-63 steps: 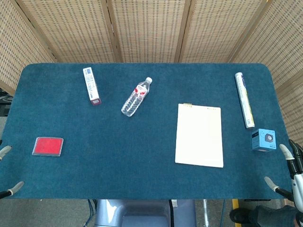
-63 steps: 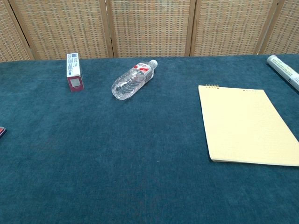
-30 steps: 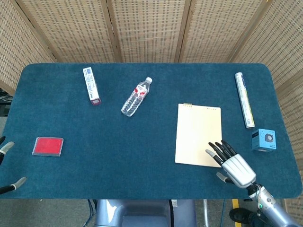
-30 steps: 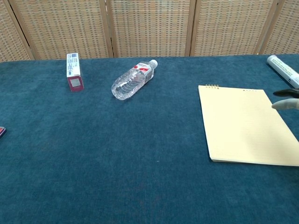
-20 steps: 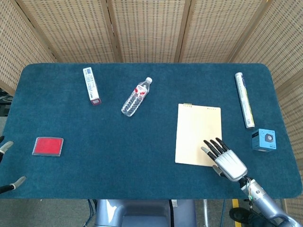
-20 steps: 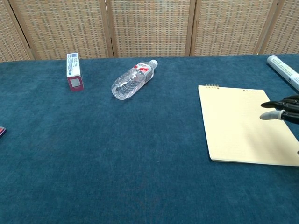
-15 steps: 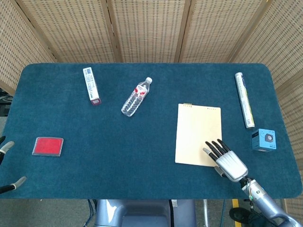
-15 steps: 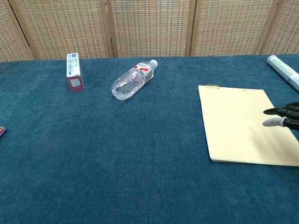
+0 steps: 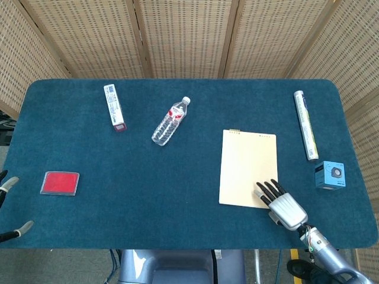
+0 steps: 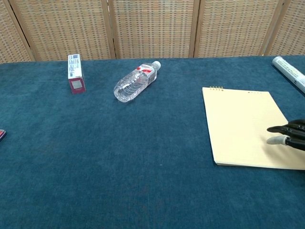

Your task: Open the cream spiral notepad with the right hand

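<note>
The cream spiral notepad (image 9: 248,167) (image 10: 248,125) lies closed and flat on the blue table, right of centre, its spiral along the far edge. My right hand (image 9: 283,206) (image 10: 290,135) hovers over the notepad's near right corner, fingers extended and apart, pointing away from me, holding nothing. Whether its fingertips touch the cover is unclear. Of my left hand (image 9: 10,207) only three fingertips show, at the head view's left edge over the table's near left corner, apart and empty.
A clear water bottle (image 9: 170,121) (image 10: 135,81) lies left of the notepad. A small long box (image 9: 114,106) (image 10: 76,72) lies far left. A red card (image 9: 60,183) lies near left. A white tube (image 9: 305,123) (image 10: 289,71) and a blue cube (image 9: 329,175) sit right of the notepad.
My right hand came in from the right edge onto the notepad's near right corner, then moved lower. The notepad has stayed closed and still.
</note>
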Tool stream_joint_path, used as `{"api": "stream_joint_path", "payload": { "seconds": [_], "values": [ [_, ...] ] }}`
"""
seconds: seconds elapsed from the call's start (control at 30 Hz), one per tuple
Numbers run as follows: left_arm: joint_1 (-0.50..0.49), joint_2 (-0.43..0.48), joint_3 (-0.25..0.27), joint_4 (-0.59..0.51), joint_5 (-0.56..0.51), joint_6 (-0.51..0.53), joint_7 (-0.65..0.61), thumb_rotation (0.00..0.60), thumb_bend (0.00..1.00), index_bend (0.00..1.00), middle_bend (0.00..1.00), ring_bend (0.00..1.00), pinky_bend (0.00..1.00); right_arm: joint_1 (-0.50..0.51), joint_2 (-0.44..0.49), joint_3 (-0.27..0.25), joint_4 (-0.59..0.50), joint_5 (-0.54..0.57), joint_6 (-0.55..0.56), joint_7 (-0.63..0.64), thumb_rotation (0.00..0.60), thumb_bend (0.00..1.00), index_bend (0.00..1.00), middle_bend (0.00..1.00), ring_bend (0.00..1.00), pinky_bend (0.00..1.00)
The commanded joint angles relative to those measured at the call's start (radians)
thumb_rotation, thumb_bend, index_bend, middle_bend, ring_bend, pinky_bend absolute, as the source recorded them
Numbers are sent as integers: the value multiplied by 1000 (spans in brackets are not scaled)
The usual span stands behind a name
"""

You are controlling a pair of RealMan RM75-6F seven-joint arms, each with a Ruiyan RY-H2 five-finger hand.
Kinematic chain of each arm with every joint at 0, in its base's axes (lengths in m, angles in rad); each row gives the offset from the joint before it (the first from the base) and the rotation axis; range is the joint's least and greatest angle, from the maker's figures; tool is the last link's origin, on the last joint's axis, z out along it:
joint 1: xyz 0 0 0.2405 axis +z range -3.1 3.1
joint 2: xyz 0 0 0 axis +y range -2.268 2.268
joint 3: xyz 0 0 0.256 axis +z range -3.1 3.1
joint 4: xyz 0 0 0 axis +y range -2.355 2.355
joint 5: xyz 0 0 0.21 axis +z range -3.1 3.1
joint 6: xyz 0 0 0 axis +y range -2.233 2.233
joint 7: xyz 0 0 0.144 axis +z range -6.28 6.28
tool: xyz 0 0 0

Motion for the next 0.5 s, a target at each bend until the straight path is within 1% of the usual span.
{"api": "stream_joint_path", "payload": {
  "seconds": [0.03,0.2,0.5],
  "values": [
    [0,1,-1,1,-2,1,-3,600,0,0,0,0,0,-1,-26,-2,34,7,10,-4,600,466,99,0,0,0],
    [0,1,0,1,-1,0,-5,600,0,0,0,0,0,-2,-60,3,87,22,18,-1,600,466,99,0,0,0],
    [-3,-3,-1,-3,-3,-6,9,600,0,0,0,0,0,5,-91,4,150,43,32,29,600,466,99,0,0,0]
  ]
}}
